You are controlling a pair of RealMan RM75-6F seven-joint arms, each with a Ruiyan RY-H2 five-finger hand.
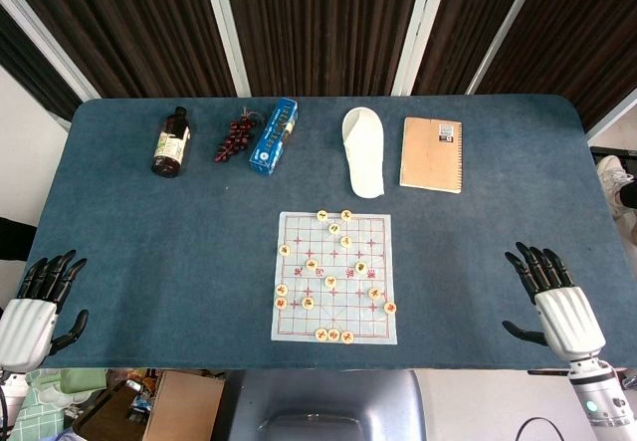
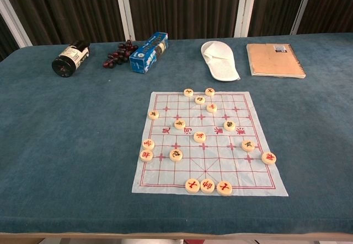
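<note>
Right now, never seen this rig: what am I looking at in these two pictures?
A two-armed robot with finger hands at a blue table. One picture looks down from its head, the other forward from its chest. The left hand and right hand rest open at the table's near corners, holding nothing; only the head view shows them. In the middle lies a paper chess board with round pieces. Along the far edge: a dark bottle on its side, grapes, a blue box, a white slipper and a notebook.
</note>
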